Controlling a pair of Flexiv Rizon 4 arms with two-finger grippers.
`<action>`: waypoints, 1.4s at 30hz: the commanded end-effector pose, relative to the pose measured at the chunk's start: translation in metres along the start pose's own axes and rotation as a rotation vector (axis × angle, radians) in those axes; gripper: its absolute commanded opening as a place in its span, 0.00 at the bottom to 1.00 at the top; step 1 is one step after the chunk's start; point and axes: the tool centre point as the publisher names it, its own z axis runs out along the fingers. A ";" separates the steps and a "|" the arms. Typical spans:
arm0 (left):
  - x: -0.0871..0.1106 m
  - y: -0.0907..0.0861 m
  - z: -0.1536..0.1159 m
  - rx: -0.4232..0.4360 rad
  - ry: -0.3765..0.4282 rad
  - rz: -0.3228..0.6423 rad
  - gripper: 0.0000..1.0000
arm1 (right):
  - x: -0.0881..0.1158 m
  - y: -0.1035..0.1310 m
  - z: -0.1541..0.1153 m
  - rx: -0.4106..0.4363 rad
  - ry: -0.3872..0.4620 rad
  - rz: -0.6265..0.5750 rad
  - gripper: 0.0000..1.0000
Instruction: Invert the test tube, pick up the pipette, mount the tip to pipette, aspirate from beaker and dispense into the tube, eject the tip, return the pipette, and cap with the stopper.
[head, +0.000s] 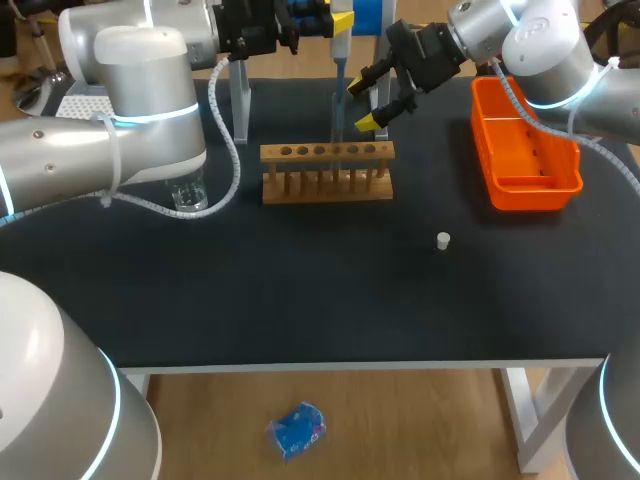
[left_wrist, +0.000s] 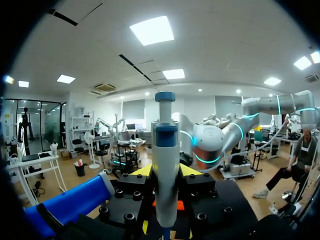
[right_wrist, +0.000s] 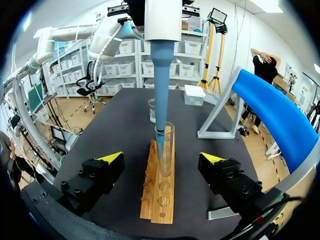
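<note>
The left gripper (left_wrist: 165, 175) is mostly hidden behind the pipette (left_wrist: 165, 165) it clamps. In its wrist view only slivers of yellow show on either side of the white body, both fingers pressed against it, and the shaft's lower end is cut off there. In the head view the left arm covers much of the beaker (head: 188, 195) near the table's left edge, so whether it holds liquid is hard to tell. The pipette's blue shaft runs down to the test tube (right_wrist: 169, 155), which stands upright, mouth up, in the wooden rack (right_wrist: 159, 210) at the table's middle. The tip (right_wrist: 161, 142) seems to sit well down inside the tube, though the glass blurs it. The right gripper (right_wrist: 161, 159) hangs wide open, one finger on each side of the rack's end, touching nothing. An orange bin (head: 525, 187) lies toward the right edge. The white stopper (head: 443, 240) lies alone on the black table (head: 300, 300), between rack and bin and nearer the front edge. A blue stand (right_wrist: 280, 120) rises at the far edge.
</note>
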 end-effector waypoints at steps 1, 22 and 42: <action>0.001 -0.001 0.001 0.001 -0.005 0.001 0.00 | -0.001 0.000 -0.001 0.003 0.003 0.000 1.00; 0.002 -0.002 0.001 0.001 -0.010 -0.005 0.00 | -0.001 0.000 -0.001 0.003 0.003 0.000 1.00; 0.002 -0.002 0.001 0.001 -0.010 -0.005 0.00 | 0.008 0.053 -0.127 -0.278 -0.045 -0.059 1.00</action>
